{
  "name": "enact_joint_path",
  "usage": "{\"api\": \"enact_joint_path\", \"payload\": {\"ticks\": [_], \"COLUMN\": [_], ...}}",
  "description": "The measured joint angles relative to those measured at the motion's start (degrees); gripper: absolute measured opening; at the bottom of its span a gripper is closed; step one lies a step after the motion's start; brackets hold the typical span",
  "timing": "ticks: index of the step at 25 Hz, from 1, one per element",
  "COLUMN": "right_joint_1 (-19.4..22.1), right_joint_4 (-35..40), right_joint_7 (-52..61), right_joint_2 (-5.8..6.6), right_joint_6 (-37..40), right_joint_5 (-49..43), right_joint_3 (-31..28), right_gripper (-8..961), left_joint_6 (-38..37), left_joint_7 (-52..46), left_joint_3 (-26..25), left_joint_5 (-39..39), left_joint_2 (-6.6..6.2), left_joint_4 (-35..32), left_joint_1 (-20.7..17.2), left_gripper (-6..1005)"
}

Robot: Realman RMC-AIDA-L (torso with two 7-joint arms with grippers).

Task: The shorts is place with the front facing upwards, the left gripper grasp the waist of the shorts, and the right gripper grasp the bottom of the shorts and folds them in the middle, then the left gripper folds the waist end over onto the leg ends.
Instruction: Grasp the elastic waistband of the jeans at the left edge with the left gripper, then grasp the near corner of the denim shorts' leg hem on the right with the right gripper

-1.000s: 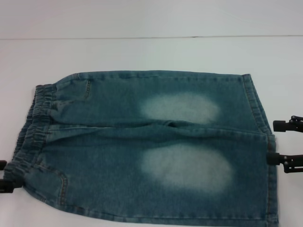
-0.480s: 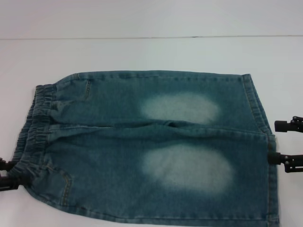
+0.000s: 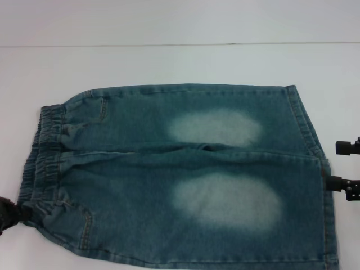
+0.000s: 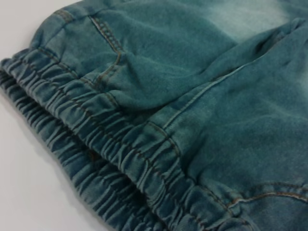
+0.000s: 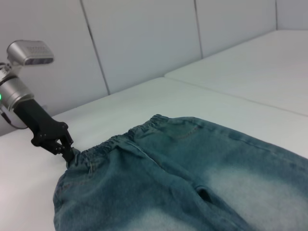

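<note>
Left end effector (image 5: 67,150) pinches the waist (image 3: 45,163) corner, mostly cut off in our head view; right end effector (image 3: 344,166) gapes beside the bottom of the shorts (image 3: 325,185), half cropped.

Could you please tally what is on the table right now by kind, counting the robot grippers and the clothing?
Denim shorts: 1
Grippers: 2, the left gripper at the waist and the right gripper by the bottom of the shorts
Total: 3
</note>
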State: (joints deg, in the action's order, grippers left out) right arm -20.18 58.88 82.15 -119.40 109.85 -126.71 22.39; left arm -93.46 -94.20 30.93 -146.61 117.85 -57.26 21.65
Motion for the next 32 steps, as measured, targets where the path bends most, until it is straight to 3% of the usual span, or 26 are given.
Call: {"api": "enact_joint_path", "payload": {"ticks": [6, 13, 17, 23, 28, 32], "right_joint_1": [-0.09, -1.12, -1.77, -2.15, -3.98, -4.89], "right_joint_4": [3.98, 12.46, 17.7, 18.53, 18.01, 17.91], "right_joint_7": [8.51, 23.64, 32.34, 44.0, 49.59, 52.99], "right_joint_2": [0.03, 0.19, 0.51, 2.41, 3.6, 3.7], "right_joint_6": [0.13, 2.57, 3.82, 4.12, 4.16, 4.25], "right_joint_5": [-2.07, -7.74, -11.12, -11.88, -14.1, -16.57], "right_joint_3": [0.71, 3.38, 8.11, 21.05, 25.68, 29.95], "right_gripper": [947, 946, 946, 947, 946, 946], "left_joint_6": [0.92, 3.49, 4.65, 4.74, 5.29, 5.39], "left_joint_7": [0.0, 0.0, 0.09, 0.28, 0.46, 0.48], "left_joint_3": [-0.02, 0.0, -0.05, 0.49, 0.53, 0.6], "left_joint_5": [-0.16, -0.13, 0.0, -0.33, -0.35, -0.44], "left_joint_2": [0.12, 0.17, 0.29, 0.73, 0.8, 0.8], "left_joint_4": [0.11, -0.04, 0.16, 0.09, 0.25, 0.25], "left_joint_1": [0.65, 1.03, 1.26, 1.2, 0.86, 0.95], "left_gripper": [43, 42, 42, 43, 43, 43]}}
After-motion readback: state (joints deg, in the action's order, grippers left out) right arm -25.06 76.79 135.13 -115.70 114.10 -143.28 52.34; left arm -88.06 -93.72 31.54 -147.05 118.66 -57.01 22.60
